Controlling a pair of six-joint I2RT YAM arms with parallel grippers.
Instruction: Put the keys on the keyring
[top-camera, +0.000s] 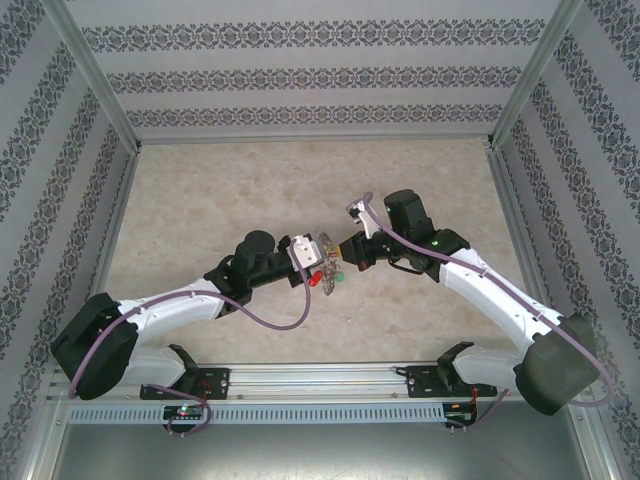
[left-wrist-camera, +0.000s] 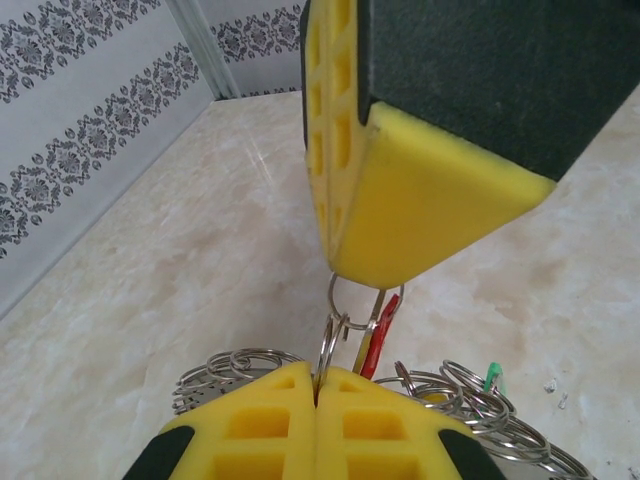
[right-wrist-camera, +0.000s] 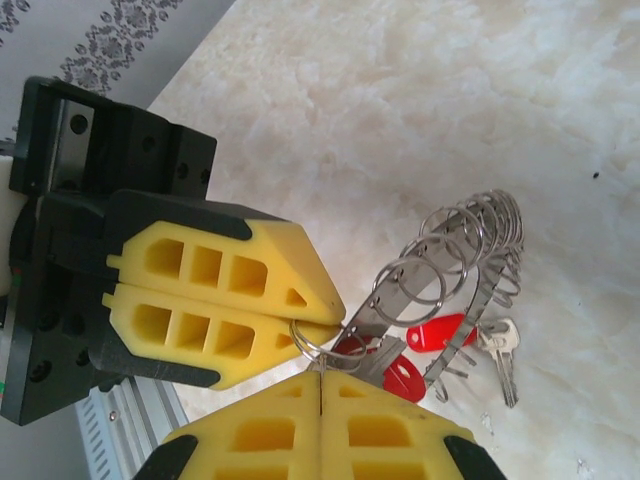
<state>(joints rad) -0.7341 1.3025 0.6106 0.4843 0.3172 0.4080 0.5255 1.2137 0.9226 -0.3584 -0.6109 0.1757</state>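
**Two shut grippers share one light, jangling keyring above the table**

Both arms meet at mid-table with the keyring (right-wrist-camera: 455, 235) hanging between them, lifted off the marble-patterned table (top-camera: 200, 200). The left gripper (left-wrist-camera: 318, 385) has its yellow foam jaws pressed fully together on the edge of one small silvery link of the ring's fringe. The right gripper (right-wrist-camera: 320, 385) is also clamped tight, pinching a small split ring (left-wrist-camera: 350, 292) just beside that link. A red key (left-wrist-camera: 378, 340) seems to hang from this split ring. The wires cross so closely there that I cannot tell whether it belongs to the key or to the hoop's own fringe.

Seen from the right wrist, the grey hoop slants away from the fingertips with its links fanned along the rim. Two red tags and a silver key (right-wrist-camera: 505, 350) dangle beneath it, and a green tag (left-wrist-camera: 492, 375) peeks out on the far side.

As for handling, all of this looks light, hard and slick. It is thin steel wire that will not bend, but it can pivot or slip between soft pads. The links and keys hang loose, so any tilt of the hoop will likely set them swinging and shift the target. The flat band of the hoop offers the steadiest hold, since a single link gives only a narrow edge and lets the hoop swivel. A key is best taken by its plastic head, which gives the foam more to bite on than the blade. Opening a split link will probably need firm, opposed pinches set very close together.
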